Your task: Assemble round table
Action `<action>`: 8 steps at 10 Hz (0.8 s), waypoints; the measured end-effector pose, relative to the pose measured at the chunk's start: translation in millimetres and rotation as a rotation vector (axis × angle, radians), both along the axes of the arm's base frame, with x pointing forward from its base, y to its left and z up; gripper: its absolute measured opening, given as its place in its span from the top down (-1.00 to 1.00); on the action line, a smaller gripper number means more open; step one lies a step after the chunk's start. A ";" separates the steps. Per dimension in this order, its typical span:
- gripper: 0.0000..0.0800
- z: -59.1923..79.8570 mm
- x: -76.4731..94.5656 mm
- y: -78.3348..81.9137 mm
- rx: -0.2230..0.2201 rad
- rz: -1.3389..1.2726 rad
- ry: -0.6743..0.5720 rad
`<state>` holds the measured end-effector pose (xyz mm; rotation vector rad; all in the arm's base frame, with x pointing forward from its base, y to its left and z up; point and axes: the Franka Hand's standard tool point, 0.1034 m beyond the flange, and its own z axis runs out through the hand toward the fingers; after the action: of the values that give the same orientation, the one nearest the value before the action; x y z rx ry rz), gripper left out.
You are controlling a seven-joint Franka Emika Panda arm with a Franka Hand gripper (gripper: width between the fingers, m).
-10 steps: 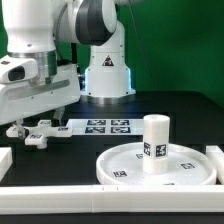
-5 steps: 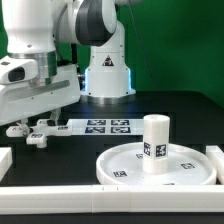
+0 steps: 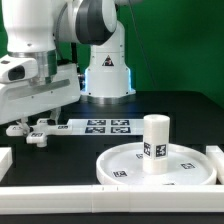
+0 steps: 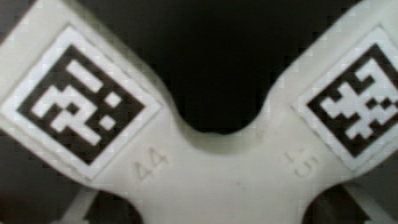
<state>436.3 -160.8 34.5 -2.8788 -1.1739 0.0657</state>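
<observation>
The cross-shaped foot [image 3: 38,138] lies on the black table at the exterior view's left. My gripper [image 3: 32,130] is down over it and shut on it. In the wrist view the foot [image 4: 214,170] fills the picture, two tagged arms spreading from its white hub. The large rimmed round disc [image 3: 125,168] lies at the exterior view's lower right. The short cylinder leg [image 3: 155,143] stands upright on its middle, away from my gripper.
The marker board [image 3: 105,126] lies flat between the foot and the disc. White border bars run along the front [image 3: 100,195], the left [image 3: 5,158] and the right [image 3: 215,152]. The arm's base [image 3: 105,75] stands at the back.
</observation>
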 end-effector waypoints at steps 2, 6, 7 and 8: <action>-0.11 15.3 6.3 22.1 0.006 -0.052 -0.006; -0.12 59.9 35.8 104.3 0.024 -0.201 0.012; -0.12 68.1 51.1 124.0 0.026 -0.239 0.019; -0.12 74.7 68.3 138.6 0.028 -0.255 0.016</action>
<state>504.7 -22.1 109.2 -2.9686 -0.7902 0.0654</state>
